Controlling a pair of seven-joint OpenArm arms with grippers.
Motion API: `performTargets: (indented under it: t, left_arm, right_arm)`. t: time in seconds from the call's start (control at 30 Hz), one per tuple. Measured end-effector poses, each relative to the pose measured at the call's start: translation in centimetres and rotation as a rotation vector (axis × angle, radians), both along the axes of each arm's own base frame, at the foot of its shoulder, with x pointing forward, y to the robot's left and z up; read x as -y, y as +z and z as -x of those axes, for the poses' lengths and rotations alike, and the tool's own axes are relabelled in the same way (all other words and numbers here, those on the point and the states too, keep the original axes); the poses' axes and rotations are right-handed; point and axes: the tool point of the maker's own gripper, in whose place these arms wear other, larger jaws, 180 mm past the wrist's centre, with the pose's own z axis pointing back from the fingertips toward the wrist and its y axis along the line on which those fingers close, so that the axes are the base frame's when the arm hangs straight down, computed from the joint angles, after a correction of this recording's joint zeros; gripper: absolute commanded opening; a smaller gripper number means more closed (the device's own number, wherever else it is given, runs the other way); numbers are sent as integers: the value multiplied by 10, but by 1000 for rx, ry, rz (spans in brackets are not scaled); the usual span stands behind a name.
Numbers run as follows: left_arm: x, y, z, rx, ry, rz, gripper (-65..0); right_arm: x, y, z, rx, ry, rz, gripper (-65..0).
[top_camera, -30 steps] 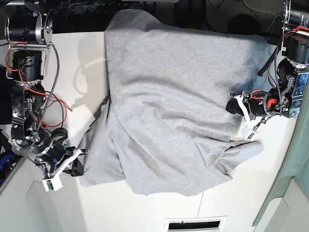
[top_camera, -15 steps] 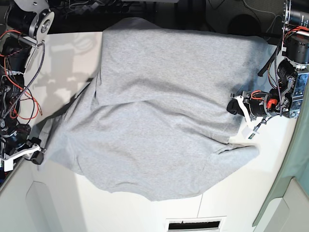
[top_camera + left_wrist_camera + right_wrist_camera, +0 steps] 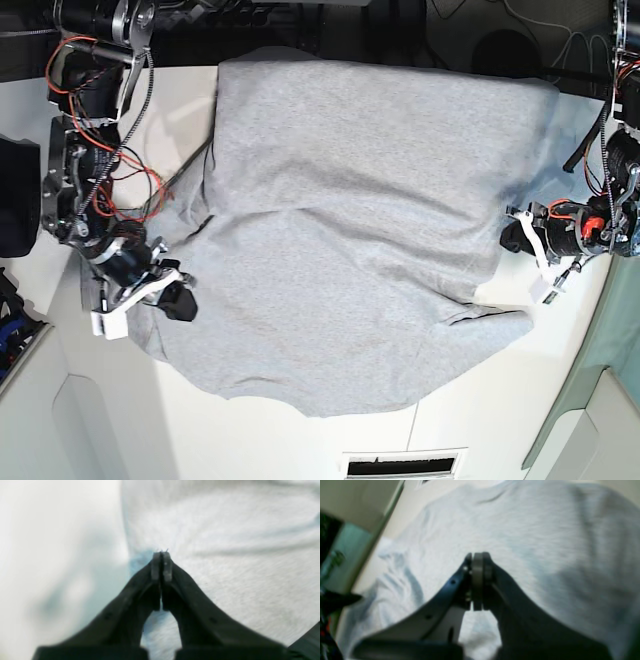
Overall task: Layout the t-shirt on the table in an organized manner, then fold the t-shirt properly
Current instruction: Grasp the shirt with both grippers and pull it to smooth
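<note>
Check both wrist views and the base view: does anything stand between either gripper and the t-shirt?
Nothing visible does. The left gripper is shut right at the edge of the t-shirt, and the right gripper is shut directly over the cloth. Only the t-shirt and the white table show around them.

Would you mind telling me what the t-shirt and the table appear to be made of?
The t-shirt looks like soft heathered grey jersey knit, matte: it shows flecked texture and drapes in loose folds. The table seems a smooth, hard white laminate or painted board, faintly glossy; which one is unclear.
</note>
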Motion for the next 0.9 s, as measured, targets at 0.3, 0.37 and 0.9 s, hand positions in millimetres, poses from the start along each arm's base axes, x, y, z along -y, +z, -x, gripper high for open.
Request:
performTargets:
  t: [0.3, 0.37, 0.9]
  left_arm:
    - [63, 1, 52, -36, -179, 104, -650]
    - [67, -19, 81, -111, -177, 117, -650]
    - [31, -70, 39, -187, 44, 149, -650]
  right_arm:
    - [-89, -53, 3, 10, 440, 464, -650]
    - [-89, -68, 3, -12, 475, 530, -650]
    - [11, -87, 6, -91, 353, 577, -650]
